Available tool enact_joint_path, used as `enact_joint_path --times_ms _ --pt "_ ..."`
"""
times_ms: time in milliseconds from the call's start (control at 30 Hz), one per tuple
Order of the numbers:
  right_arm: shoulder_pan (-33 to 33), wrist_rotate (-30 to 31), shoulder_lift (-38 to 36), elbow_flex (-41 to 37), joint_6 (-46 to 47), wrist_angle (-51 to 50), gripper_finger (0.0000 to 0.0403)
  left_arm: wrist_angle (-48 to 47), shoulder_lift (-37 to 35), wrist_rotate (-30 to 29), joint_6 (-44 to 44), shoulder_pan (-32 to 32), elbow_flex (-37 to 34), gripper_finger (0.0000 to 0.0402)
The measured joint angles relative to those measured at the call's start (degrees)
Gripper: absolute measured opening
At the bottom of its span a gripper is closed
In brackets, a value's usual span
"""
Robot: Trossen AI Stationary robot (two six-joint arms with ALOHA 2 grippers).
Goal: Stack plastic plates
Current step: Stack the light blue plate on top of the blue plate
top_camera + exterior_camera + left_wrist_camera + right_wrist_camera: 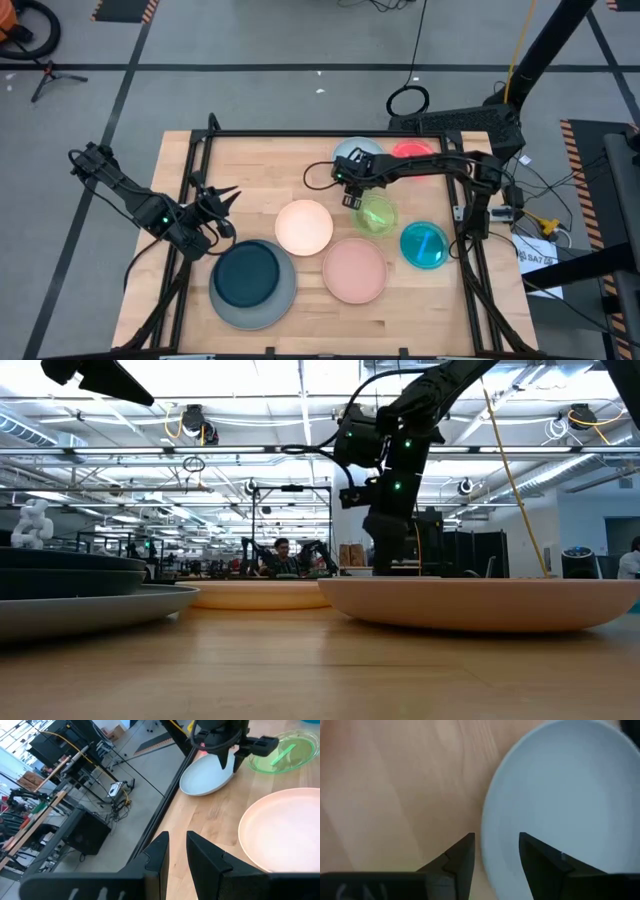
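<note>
**Right gripper lines up on the light blue plate's rim**

In the high view the right gripper [349, 186] sits just above the centre of the frame, its arm reaching in from the right edge of the table [255, 160]. Its wrist view shows why it is there: the 2 fingers stand spread, empty, with the near rim of the light blue plate [560, 795] running between them, one finger over bare wood and one over the plate's inside. That straddle looks like the setup for pinching the edge and lifting.

The left gripper [213, 205] waits at the left-centre of the high view, off the table's left rail, pinching nothing; its fingers [157, 855] stand a narrow gap apart.

A stack is already begun at lower left: a dark teal plate [246, 274] sits nested in the large grey plate [283, 300]. The rest lie single and apart: cream plate [304, 227] at centre, salmon pink plate [354, 270] below centre, green plate [377, 215] right of centre, small teal plate [424, 245] further right, red plate [410, 152] at upper right, partly hidden by the arm. I count 8 plates; a 9th may be hidden inside the stack.
</note>
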Motion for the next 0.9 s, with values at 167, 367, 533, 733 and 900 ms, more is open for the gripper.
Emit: enact_joint_path --times_ms 167,367,533,733,900 --pt "-0.92 -1.66 1.54 -0.02 -0.06 1.18 0.0144 0.0 -0.01 -0.01 0.31 0.0 0.0 0.0074" --pt "-1.54 -2.88 3.92 -0.05 -0.54 2.2 0.0144 0.03 0.01 0.0 0.48 0.0 0.0 0.0074" --pt "-1.6 -2.73 4.58 -0.05 -1.04 2.61 0.014 0.2 -0.01 -0.02 0.48 0.0 0.0 0.0074" --pt "-1.99 -2.65 4.54 -0.05 -1.56 2.62 0.0094 0.2 -0.01 -0.02 0.92 0.0 0.0 0.0074" --pt "-2.36 -2.63 4.49 -0.04 -2.35 2.65 0.0033 0.2 0.01 -0.04 0.93 0.0 0.0 0.0074"
